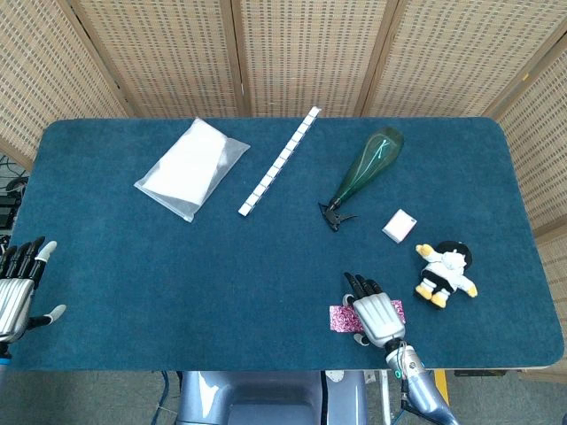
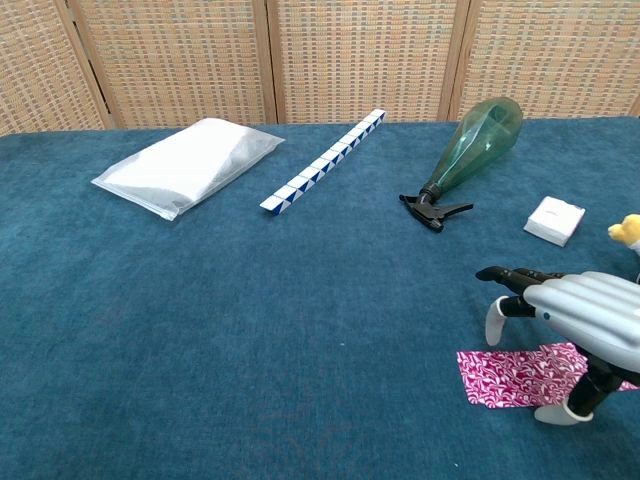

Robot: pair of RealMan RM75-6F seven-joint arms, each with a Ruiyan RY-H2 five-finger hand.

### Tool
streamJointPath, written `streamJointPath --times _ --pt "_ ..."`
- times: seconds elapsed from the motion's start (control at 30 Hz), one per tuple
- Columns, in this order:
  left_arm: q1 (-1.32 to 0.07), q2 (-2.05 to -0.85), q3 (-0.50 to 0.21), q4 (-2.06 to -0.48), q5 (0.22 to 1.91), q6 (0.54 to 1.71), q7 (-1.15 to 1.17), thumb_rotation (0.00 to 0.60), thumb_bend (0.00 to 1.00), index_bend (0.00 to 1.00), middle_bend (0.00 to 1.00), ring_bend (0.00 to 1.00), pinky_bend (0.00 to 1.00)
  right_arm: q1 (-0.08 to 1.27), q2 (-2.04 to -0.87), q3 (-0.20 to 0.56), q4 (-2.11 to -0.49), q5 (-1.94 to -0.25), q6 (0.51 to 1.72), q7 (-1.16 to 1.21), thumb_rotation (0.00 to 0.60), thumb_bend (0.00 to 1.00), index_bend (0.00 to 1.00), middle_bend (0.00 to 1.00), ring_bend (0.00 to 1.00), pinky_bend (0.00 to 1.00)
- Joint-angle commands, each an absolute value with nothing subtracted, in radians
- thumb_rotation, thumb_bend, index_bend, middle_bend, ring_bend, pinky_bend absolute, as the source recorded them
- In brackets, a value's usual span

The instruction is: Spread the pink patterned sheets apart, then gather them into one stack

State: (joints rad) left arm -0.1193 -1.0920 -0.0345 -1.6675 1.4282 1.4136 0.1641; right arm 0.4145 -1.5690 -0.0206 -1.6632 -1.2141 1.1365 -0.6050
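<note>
The pink patterned sheets [image 2: 505,374] lie flat near the table's front edge, seen in the head view as a small pink patch [image 1: 340,318] partly hidden by my right hand. My right hand [image 2: 580,320] hovers over their right part with fingers spread and bent downward, holding nothing; its thumb tip is beside the sheets' near edge. The same right hand [image 1: 376,314] covers the middle of the sheets in the head view. My left hand [image 1: 18,288] is at the table's far left edge, fingers apart and empty.
A white plastic bag [image 1: 190,166] and a blue-white segmented strip [image 1: 278,163] lie at the back left and middle. A green spray bottle [image 1: 363,173], a small white box [image 1: 399,226] and a plush toy [image 1: 446,273] lie on the right side.
</note>
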Motion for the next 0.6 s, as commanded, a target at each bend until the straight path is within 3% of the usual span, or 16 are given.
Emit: streamJointPath --times 0.03,0.3,0.6 --pt "-0.119 -1.092 -0.034 -1.667 1.428 1.413 0.164 0.6 0.02 0.0 0.0 0.0 0.0 0.415 -1.567 -0.02 -1.666 -1.21 1.133 -0.609 0.6 0.12 0.32 0.0 0.0 0.12" --pt "-0.12 -1.091 -0.034 -1.668 1.428 1.412 0.163 0.6 0.02 0.0 0.0 0.0 0.0 0.414 -1.555 -0.017 -1.688 -1.216 1.139 -0.603 0.6 0.1 0.31 0.0 0.0 0.12" --pt "-0.119 -1.092 -0.034 -1.667 1.43 1.414 0.161 0.6 0.02 0.0 0.0 0.0 0.0 0.42 -1.446 -0.025 -1.677 -1.291 1.136 -0.542 0.6 0.15 0.31 0.0 0.0 0.12"
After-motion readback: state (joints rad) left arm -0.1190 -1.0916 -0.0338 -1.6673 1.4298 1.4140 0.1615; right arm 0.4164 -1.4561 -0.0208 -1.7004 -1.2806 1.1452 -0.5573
